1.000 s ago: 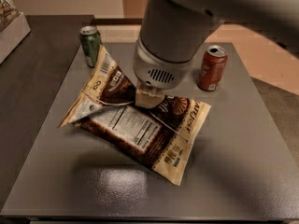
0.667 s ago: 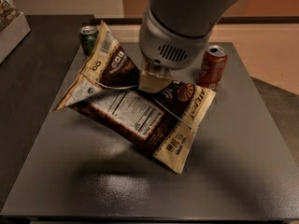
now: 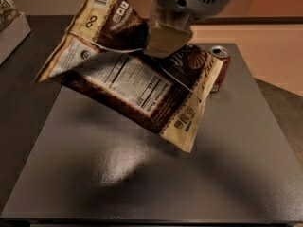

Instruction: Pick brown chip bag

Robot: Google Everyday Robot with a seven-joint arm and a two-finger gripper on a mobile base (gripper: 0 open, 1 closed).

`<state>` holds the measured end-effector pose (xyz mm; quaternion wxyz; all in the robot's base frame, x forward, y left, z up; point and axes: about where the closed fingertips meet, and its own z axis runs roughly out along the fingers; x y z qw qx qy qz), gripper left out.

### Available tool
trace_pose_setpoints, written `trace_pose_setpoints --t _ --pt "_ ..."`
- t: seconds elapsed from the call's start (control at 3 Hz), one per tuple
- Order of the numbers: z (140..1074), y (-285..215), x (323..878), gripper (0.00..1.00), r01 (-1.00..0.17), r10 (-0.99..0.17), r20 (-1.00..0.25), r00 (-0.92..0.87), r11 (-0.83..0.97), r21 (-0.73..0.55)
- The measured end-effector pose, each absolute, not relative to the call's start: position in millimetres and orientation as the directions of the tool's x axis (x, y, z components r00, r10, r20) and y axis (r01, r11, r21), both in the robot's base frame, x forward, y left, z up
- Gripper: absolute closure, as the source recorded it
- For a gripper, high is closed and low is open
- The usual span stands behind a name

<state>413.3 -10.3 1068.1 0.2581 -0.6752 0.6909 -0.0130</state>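
The brown chip bag (image 3: pixel 132 79) hangs in the air above the dark table (image 3: pixel 142 174), clear of its surface. It is dark brown with cream edges, a white nutrition label and an orange shell logo. My gripper (image 3: pixel 165 39) is at the top centre of the view, shut on the bag's crumpled upper middle. The bag folds around the cream fingers (image 3: pixel 168 32) and tilts down to the right.
A red soda can (image 3: pixel 218 67) stands at the table's far right, partly behind the bag. A white box (image 3: pixel 12 25) sits at the far left edge. The bag's shadow lies on the table's left part. Tan floor lies to the right.
The gripper has risen with the bag, lifting it off the table. The green can at the back left is now hidden from view.
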Motion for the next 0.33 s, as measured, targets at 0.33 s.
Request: trace_pose_setpoints --t 0.33 --pt "1068.1 -10.3 413.3 1.00 -0.926 -0.940 -0.339 0.045 0.088 -0.367"
